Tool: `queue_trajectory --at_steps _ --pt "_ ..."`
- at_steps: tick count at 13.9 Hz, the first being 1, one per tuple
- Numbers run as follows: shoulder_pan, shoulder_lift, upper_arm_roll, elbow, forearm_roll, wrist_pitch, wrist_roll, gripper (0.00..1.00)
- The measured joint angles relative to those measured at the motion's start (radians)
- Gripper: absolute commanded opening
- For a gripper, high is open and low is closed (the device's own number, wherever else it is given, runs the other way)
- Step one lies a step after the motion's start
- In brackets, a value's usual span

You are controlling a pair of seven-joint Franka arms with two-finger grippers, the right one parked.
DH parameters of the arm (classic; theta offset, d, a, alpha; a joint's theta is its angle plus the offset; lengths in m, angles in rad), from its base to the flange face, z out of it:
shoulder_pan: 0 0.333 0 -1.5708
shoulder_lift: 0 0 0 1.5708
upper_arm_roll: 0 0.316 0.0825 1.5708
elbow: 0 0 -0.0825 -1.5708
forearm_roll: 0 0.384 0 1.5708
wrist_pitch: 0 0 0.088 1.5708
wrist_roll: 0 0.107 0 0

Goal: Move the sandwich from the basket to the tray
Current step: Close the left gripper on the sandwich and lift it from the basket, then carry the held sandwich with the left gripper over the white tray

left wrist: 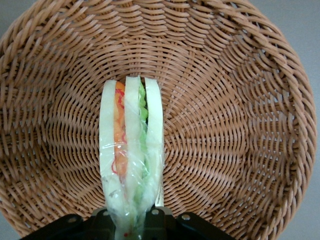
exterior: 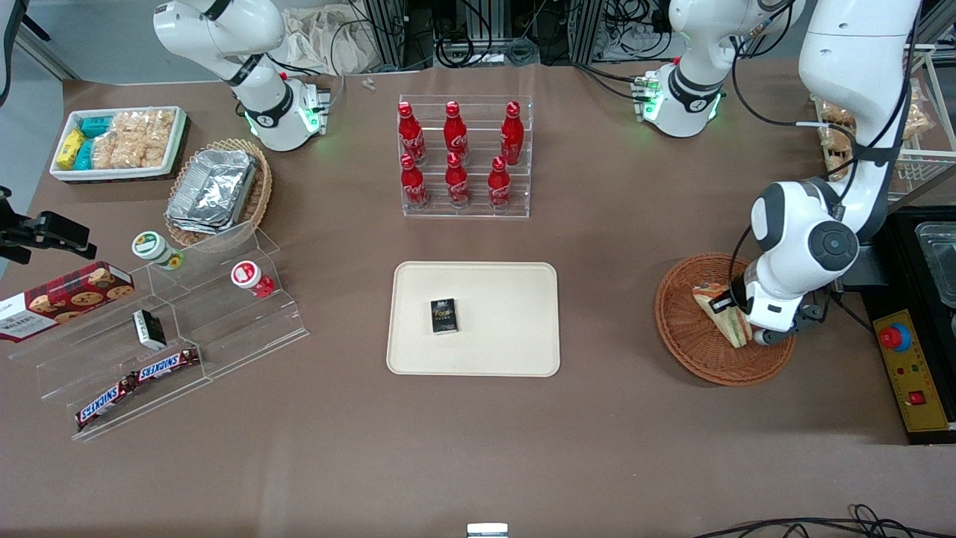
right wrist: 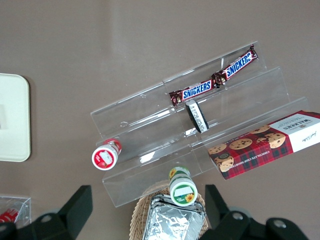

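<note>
Where tool [exterior: 747,329] pinches it: sandwich [left wrist: 131,160] upright inside basket [left wrist: 235,125].

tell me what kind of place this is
Likely a robotics lab staged as a snack shop: cola bottles in a clear rack, Snickers bars on display steps, and the gripper at the sandwich in its basket.

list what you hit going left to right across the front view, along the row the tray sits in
snickers bars → tray with a small dark box on it → basket → sandwich → pincer, down in the basket at the sandwich
</note>
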State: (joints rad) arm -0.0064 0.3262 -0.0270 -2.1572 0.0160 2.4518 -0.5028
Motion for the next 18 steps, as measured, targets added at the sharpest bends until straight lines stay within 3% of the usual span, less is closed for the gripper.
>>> queue_trajectory --at_steps 4,12,18 --pt "0.000 -0.029 0.000 0.016 0.000 -0.038 0.001 0.10" --pt "-0.010 -0.146 -0.014 0.258 0.001 -0.474 0.038 0.10" --pt "-0.015 -0.153 -0.164 0.360 -0.001 -0.587 0.033 0.10"
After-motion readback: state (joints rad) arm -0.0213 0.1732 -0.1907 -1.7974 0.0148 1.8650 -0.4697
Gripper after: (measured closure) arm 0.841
